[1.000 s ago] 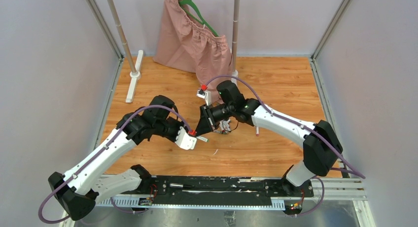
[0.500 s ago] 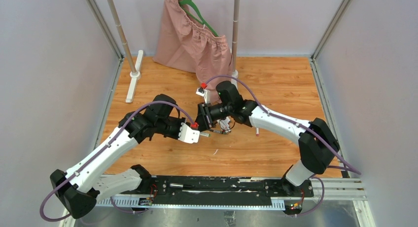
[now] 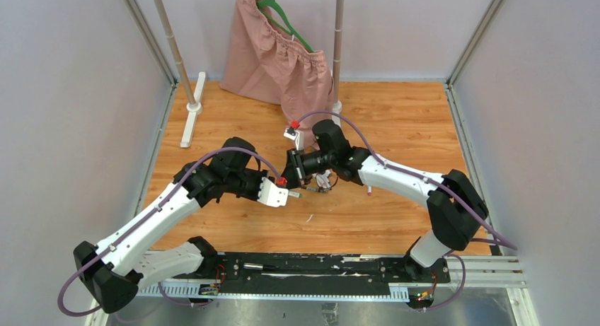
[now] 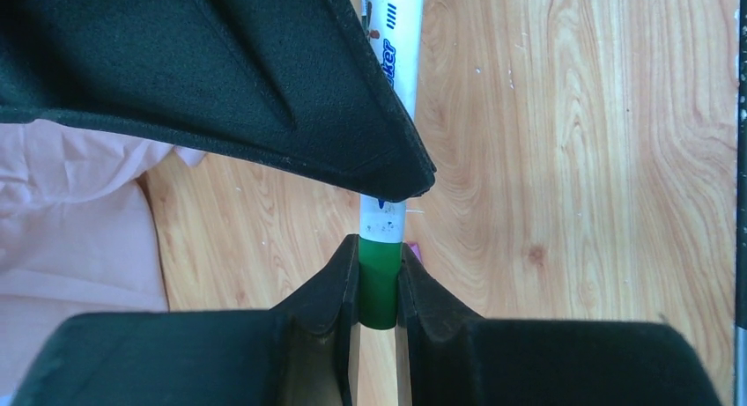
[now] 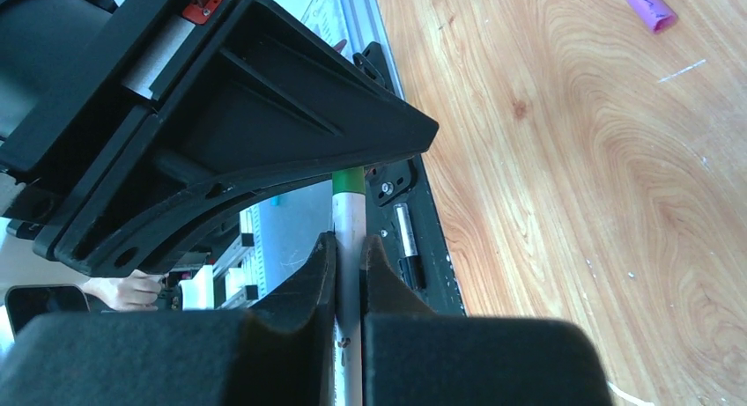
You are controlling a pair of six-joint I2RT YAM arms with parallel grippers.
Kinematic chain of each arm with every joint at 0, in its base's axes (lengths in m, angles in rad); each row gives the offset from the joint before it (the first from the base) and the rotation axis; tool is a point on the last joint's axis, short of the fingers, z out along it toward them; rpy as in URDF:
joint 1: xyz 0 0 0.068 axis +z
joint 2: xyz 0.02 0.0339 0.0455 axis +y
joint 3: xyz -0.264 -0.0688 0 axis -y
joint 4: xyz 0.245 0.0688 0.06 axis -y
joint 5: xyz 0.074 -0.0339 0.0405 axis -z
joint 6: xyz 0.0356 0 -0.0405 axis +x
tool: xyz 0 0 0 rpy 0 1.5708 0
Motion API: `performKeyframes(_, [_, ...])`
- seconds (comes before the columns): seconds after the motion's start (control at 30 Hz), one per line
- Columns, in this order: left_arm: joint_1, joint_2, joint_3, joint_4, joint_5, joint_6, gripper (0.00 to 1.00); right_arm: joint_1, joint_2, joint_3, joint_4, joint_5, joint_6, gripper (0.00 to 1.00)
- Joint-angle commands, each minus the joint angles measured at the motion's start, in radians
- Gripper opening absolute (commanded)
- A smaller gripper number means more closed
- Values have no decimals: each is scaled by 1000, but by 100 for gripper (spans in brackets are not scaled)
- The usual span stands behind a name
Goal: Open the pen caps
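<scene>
From the left wrist, the green cap (image 4: 380, 287) shows only as a strip between the left fingers (image 4: 330, 291). The white pen barrel (image 4: 398, 36) passes behind a right finger (image 4: 264, 89) and is cut by the top edge. From the right wrist, most of the cap is hidden. From above, it is too small to make out.

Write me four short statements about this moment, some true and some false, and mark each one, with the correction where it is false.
1. The left end effector grips the green cap. True.
2. The right end effector holds the pen by its cap. False: it is shut on the white barrel.
3. A purple cap lies on the wooden table. True.
4. The pink garment hangs on a red hanger. False: the hanger is green.
</scene>
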Motion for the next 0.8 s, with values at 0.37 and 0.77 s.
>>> performKeyframes(0.37, [274,81,-77,78,-111,169,0,-99,-180,-174,-300,-14,-149,0])
performKeyframes(0.77, [313,284,-106,264,-91,-115,0,-178,-296,-225,-387,979,-259,0])
